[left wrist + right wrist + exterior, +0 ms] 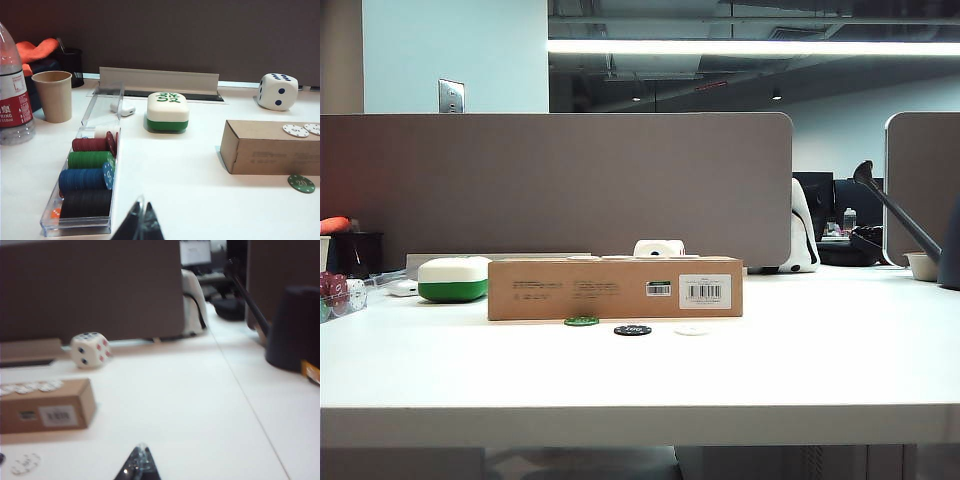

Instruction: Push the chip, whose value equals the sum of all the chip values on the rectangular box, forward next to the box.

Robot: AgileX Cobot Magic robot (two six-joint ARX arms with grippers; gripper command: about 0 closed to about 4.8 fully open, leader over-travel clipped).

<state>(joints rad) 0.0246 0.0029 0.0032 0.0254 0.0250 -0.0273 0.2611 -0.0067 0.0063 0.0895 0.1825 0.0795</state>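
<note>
On the white desk (820, 370) the rectangular box (615, 289) carries white chips (295, 130), the chip (581, 321) already lies just before it beside a black chip (632, 330), so little pushing seems left, while left tool (141, 225) and right tool (140, 464) hover back, tips pinched together.

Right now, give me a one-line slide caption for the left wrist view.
Left gripper shut, hanging over the table near the chip tray; green chip lies against the box front.

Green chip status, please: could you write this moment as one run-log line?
green chip: at cardboard box front | left claw: shut, away | right claw: shut, away
</note>
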